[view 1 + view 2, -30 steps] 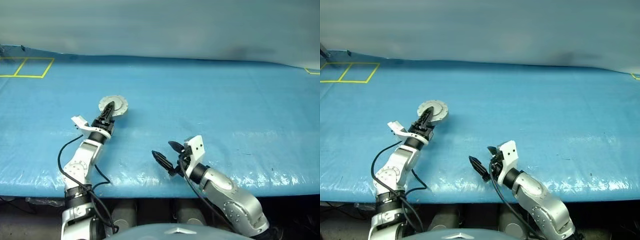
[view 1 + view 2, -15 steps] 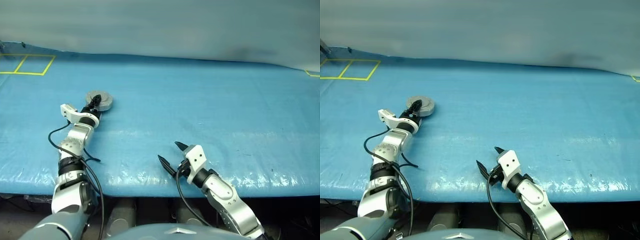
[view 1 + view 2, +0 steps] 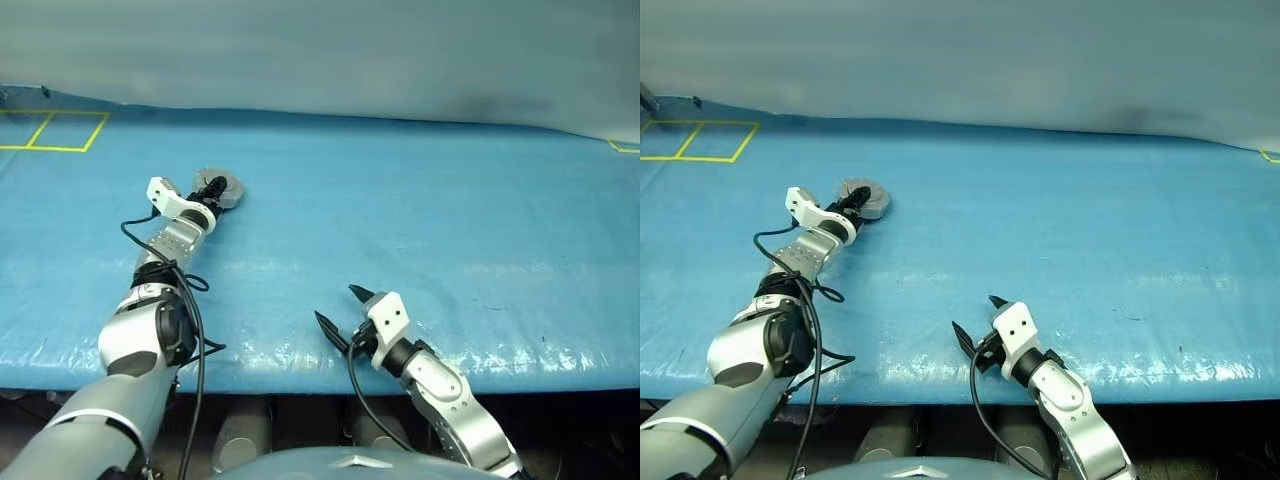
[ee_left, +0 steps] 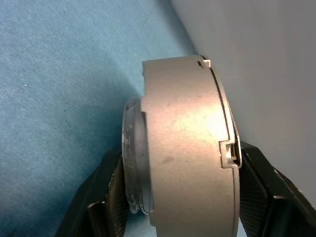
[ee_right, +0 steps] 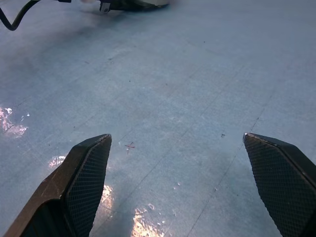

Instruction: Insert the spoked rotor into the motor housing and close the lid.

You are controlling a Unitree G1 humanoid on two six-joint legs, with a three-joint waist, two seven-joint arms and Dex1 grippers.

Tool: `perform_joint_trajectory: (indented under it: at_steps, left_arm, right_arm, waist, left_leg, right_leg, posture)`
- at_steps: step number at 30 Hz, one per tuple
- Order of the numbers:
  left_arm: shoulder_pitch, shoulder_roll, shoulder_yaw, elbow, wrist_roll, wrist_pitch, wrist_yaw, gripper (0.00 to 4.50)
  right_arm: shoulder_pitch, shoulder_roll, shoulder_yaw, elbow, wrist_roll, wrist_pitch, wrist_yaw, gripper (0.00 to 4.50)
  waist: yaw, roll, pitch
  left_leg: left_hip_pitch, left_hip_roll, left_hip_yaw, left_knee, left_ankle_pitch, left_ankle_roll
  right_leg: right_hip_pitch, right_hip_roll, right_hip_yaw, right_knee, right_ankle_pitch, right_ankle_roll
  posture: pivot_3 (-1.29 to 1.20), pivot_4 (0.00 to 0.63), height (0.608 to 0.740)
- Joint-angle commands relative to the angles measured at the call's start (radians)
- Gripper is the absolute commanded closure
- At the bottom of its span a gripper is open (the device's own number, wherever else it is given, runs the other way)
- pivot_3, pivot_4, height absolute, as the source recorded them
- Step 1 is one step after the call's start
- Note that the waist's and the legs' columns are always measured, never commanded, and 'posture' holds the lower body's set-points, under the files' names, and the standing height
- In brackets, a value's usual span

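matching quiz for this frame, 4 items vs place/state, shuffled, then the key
Things:
1. left claw
2. right claw
3. motor housing
4. yellow tape

Place or state:
a. open, nothing in it, over the near edge of the table
b. round, grey metal
c. squares marked at the far left corner of the blue cover
d. stretched out, right at the housing

Pairs: 1-d, 2-a, 3-b, 4-c

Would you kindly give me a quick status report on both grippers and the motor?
Left gripper flanks the closed motor housing, fingers at both sides. Right gripper open, empty, low over the blue table. Nothing in the way.
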Motion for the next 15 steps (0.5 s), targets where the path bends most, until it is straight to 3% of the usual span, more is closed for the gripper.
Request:
perform_joint_trajectory:
  at_steps: [1,4,8,11,15]
  left_arm:
    - [0.017,0.040,0.011,-0.022,0.028,0.047,-0.008,0.03]
    - [0.098,0.079,0.003,-0.093,0.040,0.151,-0.017,0.03]
    - [0.275,0.121,-0.043,-0.326,0.026,0.393,-0.046,0.03]
    - [0.474,0.161,-0.117,-0.619,-0.018,0.614,-0.108,0.03]
    - [0.717,0.203,-0.231,-0.990,0.013,0.629,-0.162,0.03]
  right_arm:
    - [0.003,0.017,-0.010,-0.033,-0.004,-0.005,-0.001,0.00]
    - [-0.003,0.029,-0.005,-0.026,-0.007,-0.003,0.009,0.00]
    - [-0.018,0.030,-0.018,-0.011,0.000,-0.005,0.030,0.00]
    - [-0.028,0.023,-0.036,0.008,0.007,-0.012,0.052,0.00]
    - [-0.040,0.032,-0.072,0.031,0.028,-0.021,0.068,0.00]
  waist:
    - [-0.007,0.001,0.000]
    - [-0.021,0.001,-0.001]
    - [-0.044,0.004,-0.004]
    - [-0.049,0.008,-0.008]
    - [-0.037,0.012,-0.012]
  left_leg:
    - [0.002,0.000,0.000,0.000,0.000,0.000]
    - [0.004,0.001,0.002,0.000,0.000,0.000]
    - [0.007,0.002,0.004,-0.003,0.000,0.000]
    - [0.010,0.002,0.007,-0.006,0.000,0.000]
    - [0.023,0.003,0.008,-0.011,-0.001,-0.002]
  right_leg:
    - [0.001,0.000,0.000,0.000,0.000,0.000]
    - [0.002,0.000,0.001,0.002,0.000,-0.001]
    - [0.003,0.000,0.003,0.002,0.000,-0.002]
    - [0.003,0.000,0.006,0.002,0.000,-0.002]
    - [0.012,-0.002,0.007,0.000,-0.007,-0.011]
  posture:
    - [0.00,0.150,0.740]
    - [0.00,0.150,0.740]
    - [0.00,0.150,0.740]
    - [0.00,0.150,0.740]
    - [0.00,0.150,0.740]
